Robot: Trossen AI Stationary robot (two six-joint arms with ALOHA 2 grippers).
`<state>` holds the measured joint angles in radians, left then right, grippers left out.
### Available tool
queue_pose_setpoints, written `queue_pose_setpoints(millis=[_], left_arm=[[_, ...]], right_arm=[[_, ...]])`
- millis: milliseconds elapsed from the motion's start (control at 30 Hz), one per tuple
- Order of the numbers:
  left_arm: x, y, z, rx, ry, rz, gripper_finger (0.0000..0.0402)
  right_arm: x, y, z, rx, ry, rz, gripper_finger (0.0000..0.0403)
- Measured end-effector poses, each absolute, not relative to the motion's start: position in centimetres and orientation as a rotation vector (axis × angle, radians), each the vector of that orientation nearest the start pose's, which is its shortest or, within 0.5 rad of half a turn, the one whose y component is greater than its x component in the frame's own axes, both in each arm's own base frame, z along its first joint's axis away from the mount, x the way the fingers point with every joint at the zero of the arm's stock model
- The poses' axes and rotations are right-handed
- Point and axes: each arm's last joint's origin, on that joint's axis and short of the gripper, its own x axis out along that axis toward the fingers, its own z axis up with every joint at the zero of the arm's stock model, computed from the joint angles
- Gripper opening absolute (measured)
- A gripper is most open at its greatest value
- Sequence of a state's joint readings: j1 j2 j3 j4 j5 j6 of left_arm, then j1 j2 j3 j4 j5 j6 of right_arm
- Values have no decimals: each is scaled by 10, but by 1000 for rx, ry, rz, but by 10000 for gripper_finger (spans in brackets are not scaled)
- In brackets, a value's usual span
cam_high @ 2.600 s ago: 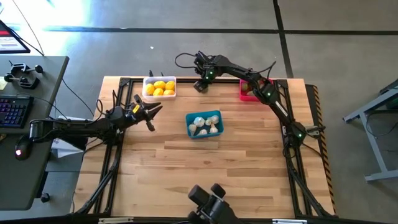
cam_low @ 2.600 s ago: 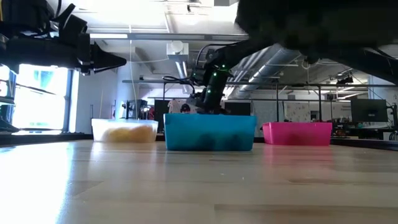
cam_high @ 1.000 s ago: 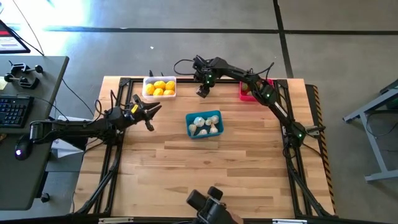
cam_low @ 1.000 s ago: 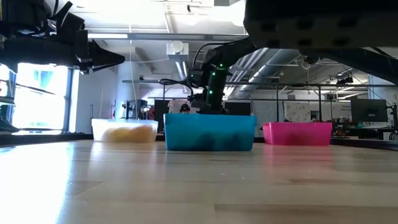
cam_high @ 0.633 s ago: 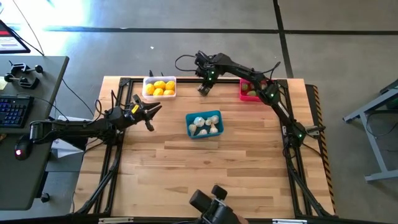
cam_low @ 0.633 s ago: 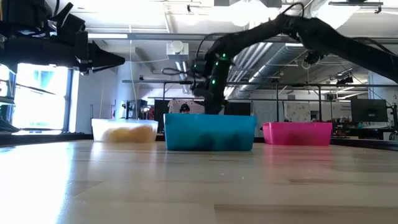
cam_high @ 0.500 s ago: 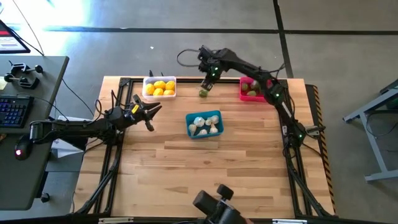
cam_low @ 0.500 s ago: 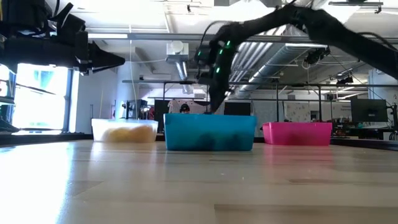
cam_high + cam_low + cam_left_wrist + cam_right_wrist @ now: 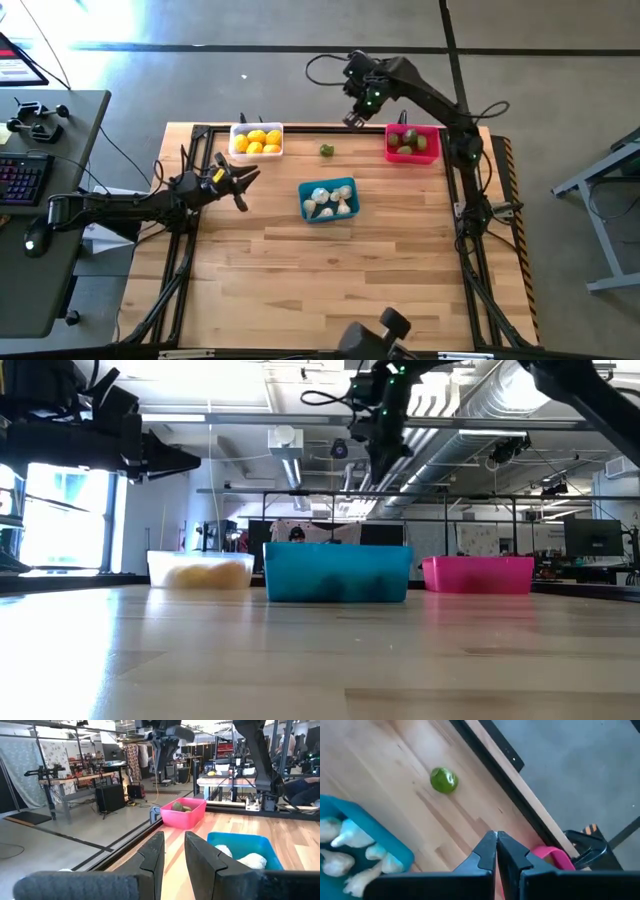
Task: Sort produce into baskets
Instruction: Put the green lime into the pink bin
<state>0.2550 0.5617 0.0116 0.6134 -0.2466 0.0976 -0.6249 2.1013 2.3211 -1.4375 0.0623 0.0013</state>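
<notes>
High view: mounted overhead, facing straight down on the whole pale wooden slatted tabletop (image 9: 330,260).

Low view: set at tabletop height, facing level across it into the room, close to the boards.

Left wrist view: faces forward along the tabletop.

Right wrist view: faces down from above.

All four views share the teal rectangular plastic basket (image 9: 328,199) (image 9: 337,572) (image 9: 241,848) (image 9: 355,857).
</notes>
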Motion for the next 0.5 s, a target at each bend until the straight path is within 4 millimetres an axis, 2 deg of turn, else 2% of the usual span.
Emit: queue_pose_setpoints(millis=[100, 200, 300, 500], left_arm=[[126, 40, 176, 96, -69, 505, 62], [126, 40, 177, 96, -76, 506, 62], [126, 40, 177, 91, -78, 506, 62], [126, 40, 177, 88, -79, 505, 62]], right_arm=[[338, -242, 353, 368, 1153, -587, 0], [357, -238, 339, 376, 1097, -511, 0], [374, -233, 318, 361, 1054, -444, 0], [387, -234, 262, 352, 1047, -426, 6]])
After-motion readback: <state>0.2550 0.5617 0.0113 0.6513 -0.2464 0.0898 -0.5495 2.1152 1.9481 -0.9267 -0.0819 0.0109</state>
